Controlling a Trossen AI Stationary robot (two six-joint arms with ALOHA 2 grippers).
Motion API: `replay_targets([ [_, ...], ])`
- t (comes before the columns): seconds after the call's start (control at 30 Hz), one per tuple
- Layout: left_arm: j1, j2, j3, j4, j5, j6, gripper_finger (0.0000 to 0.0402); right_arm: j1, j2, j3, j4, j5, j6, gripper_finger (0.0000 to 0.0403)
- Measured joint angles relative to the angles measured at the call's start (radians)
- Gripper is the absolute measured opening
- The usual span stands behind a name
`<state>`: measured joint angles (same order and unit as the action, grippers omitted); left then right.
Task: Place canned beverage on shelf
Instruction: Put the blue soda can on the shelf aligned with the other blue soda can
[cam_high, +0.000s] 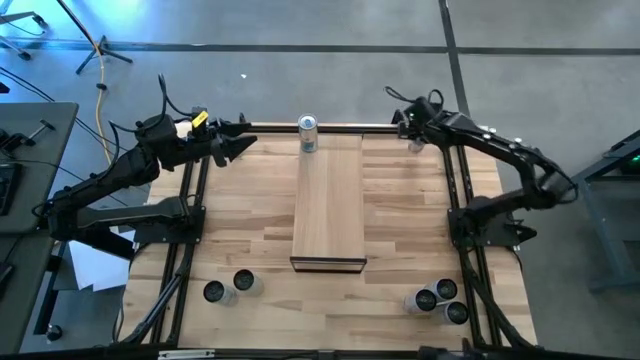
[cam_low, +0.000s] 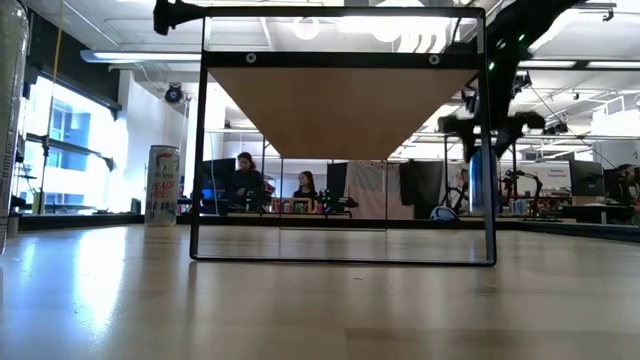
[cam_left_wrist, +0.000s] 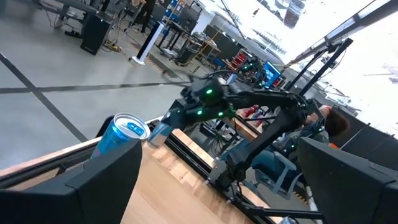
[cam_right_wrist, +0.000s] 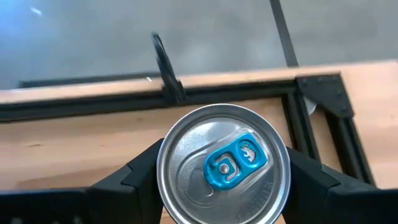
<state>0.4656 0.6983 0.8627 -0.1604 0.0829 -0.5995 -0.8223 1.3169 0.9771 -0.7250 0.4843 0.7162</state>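
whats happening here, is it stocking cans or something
Pretty much. The right gripper sits around a silver can with a blue tab at the table's far right corner, fingers either side of it. One can stands at the far end of the shelf. More cans wait at the near edge. The left gripper hangs open, holding nothing.

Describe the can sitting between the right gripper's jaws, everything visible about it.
The can is upright near the table's far right corner. Its lid is bright silver metal with a blue pull tab, unopened as far as shows; in the low view the body looks blue. The right gripper reaches down over it, its dark jaws flanking the rim on both sides and pressed close against it. It is lifted off the butcher-block tabletop.
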Motion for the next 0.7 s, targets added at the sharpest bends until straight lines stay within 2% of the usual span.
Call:
replay_targets([
  [0.27,0.0,0.0,0.0,0.0,-0.024,-0.009,0.04,0.036,-0.311,0.002,0.087,-0.032,-0.146,0.0222],
  [0.47,0.0,0.001,0.0,0.077,-0.055,-0.075,0.04,0.097,-0.483,0.002,0.209,-0.181,-0.207,0.0222],
  [0.6,-0.011,0.014,0.0,0.155,-0.042,-0.093,0.04,0.156,-0.526,0.003,0.256,-0.323,-0.254,0.0222],
  [0.7,-0.035,0.028,0.001,0.221,0.018,-0.103,0.04,0.22,-0.526,0.003,0.303,-0.435,-0.247,0.0225],
])
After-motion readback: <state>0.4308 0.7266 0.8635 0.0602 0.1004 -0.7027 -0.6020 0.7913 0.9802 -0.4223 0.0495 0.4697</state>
